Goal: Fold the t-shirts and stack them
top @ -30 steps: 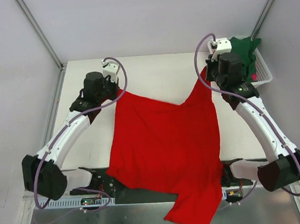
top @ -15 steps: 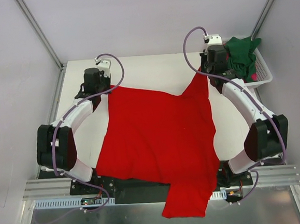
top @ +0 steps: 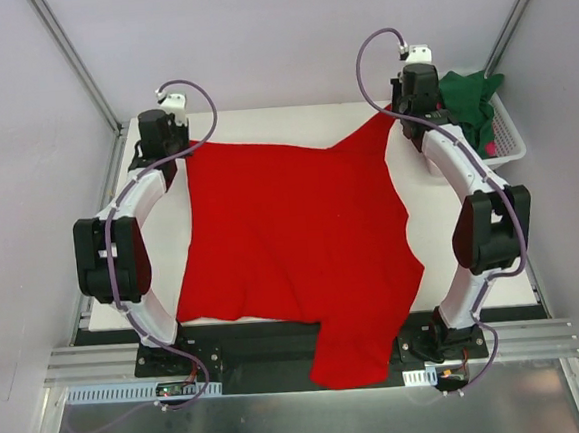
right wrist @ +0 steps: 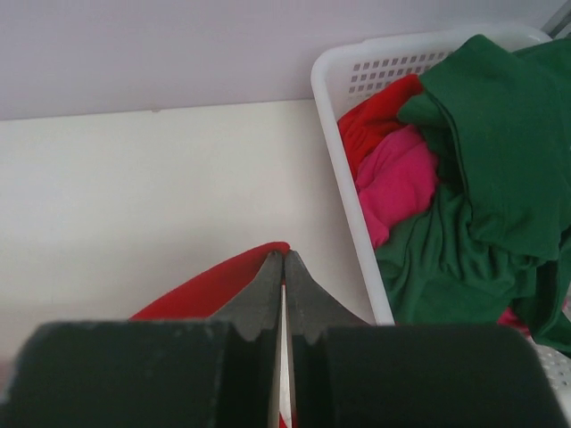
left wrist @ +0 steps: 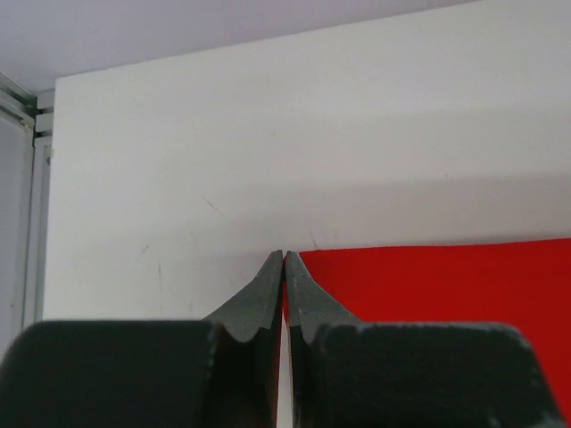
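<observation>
The bright red t-shirt is spread over the white table, its near part hanging past the front edge. My left gripper is shut on its far left corner, seen as red cloth beside the fingertips in the left wrist view. My right gripper is shut on its far right corner. The dark green t-shirt lies bunched in the white basket, also in the right wrist view. The magenta-pink t-shirt lies under it, with more red cloth.
The white slotted basket stands at the table's far right corner; its rim is just right of my right gripper. Metal frame posts run up at both far corners. Bare white table lies beyond the shirt.
Both grippers have carried the red shirt's far corners toward the back of the table and further apart. The shirt is now stretched flatter and less of it hangs over the front edge.
</observation>
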`<action>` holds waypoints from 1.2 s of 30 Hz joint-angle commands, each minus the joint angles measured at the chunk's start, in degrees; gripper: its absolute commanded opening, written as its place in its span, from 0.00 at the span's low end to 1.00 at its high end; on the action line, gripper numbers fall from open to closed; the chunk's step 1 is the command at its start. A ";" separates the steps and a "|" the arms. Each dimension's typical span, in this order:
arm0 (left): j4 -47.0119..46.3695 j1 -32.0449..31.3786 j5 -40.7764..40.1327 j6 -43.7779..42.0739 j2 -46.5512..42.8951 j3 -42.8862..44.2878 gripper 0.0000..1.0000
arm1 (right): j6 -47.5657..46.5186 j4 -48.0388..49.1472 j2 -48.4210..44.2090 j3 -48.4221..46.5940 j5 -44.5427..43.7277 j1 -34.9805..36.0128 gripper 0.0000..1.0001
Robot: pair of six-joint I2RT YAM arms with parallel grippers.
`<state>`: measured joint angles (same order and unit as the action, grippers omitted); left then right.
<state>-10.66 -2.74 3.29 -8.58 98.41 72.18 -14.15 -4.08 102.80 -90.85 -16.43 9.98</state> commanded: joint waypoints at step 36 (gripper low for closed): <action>-9.12 1.95 -8.56 -6.80 19.81 18.96 0.99 | -3.25 8.30 14.89 -17.52 2.54 -1.63 0.84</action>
<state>-14.35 -1.04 -0.36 -15.14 119.48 89.19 -17.34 1.61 119.98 -105.95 -14.02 8.71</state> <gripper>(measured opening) 0.973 0.790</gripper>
